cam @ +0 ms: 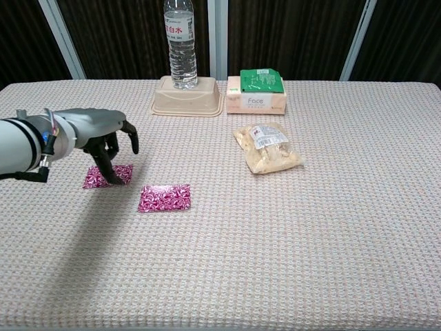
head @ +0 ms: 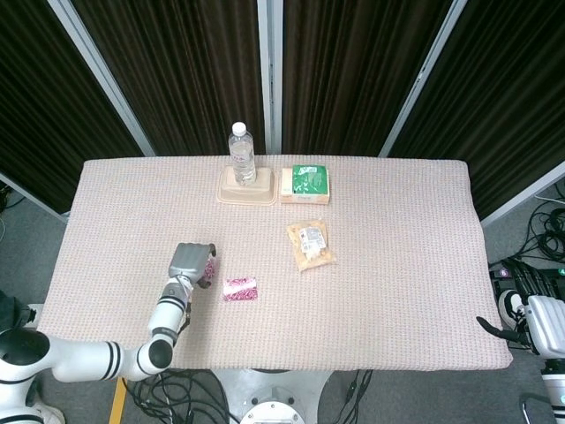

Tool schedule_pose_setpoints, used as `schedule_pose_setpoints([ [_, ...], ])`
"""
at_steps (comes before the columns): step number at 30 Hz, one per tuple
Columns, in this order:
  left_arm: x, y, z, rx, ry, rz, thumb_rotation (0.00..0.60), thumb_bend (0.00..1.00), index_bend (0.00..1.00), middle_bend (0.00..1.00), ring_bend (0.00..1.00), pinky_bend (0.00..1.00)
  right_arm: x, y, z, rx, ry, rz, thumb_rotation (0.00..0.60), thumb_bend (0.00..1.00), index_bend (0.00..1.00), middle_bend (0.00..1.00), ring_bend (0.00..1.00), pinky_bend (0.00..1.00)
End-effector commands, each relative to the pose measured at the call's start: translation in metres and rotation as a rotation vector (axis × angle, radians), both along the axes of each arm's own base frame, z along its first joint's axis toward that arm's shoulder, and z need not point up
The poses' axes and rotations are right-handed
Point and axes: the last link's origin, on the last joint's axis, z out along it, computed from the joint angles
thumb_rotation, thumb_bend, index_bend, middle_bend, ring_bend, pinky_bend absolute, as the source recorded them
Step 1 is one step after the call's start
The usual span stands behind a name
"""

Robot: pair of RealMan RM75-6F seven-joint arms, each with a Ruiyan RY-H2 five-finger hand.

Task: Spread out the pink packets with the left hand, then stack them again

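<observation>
Chest view shows the robot's left hand [cam: 103, 138] poised over the far pink packet [cam: 108, 175] near the left side of the desk [cam: 331, 234], its dark fingers [cam: 112, 167] curled downward with the tips touching or just short of the packet's right end; whether they have pinched it cannot be told, and nothing is lifted. A second pink packet [cam: 164, 198] lies flat just to the right and a little nearer the robot, apart from the first, so the two appear spread out and the restacking looks to be the step in hand.

Seen from the head view, the same hand [head: 192, 262] covers most of the far packet [head: 210, 268], while the near packet [head: 240, 289] sits clear of it on the woven cloth. The right hand is visible at the right edge of this view.

Doing this step well likely means getting fingertips under or firmly onto one edge of the thin, flat packet, since the textured cloth offers little gap beneath it; a light press and drag toward the other packet may work better than a straight pinch. The packet should then be laid squarely over its partner rather than half across it.

Further back, a water bottle [cam: 180, 43] stands upright on an upturned beige tray [cam: 187, 101], beside a tissue pack [cam: 255, 94], with a bag of snacks [cam: 267, 148] lying in front of it, all well apart from the packets.
</observation>
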Motion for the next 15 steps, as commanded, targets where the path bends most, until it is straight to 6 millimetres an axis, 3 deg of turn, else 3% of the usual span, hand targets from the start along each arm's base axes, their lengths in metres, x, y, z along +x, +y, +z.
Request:
schedule_pose_setpoints([
  [1, -0.022, 0.002, 0.003, 0.015, 0.028, 0.037, 0.6, 0.21, 0.4, 0.91, 0.9, 0.97, 0.001, -0.001, -0.001, 0.002, 0.0, 0.004, 0.487, 0.06, 0.09, 0.06, 0.0, 0.0],
  [6, -0.036, 0.003, -0.003, 0.013, 0.037, 0.073, 0.6, 0.21, 0.4, 0.91, 0.9, 0.97, 0.004, -0.002, -0.002, 0.006, 0.003, 0.012, 0.489, 0.06, 0.09, 0.06, 0.0, 0.0],
  [15, -0.04, 0.006, -0.01, 0.01, 0.042, 0.083, 0.6, 0.21, 0.4, 0.91, 0.9, 0.97, 0.004, -0.002, 0.0, 0.004, 0.009, 0.005, 0.489, 0.06, 0.09, 0.06, 0.0, 0.0],
])
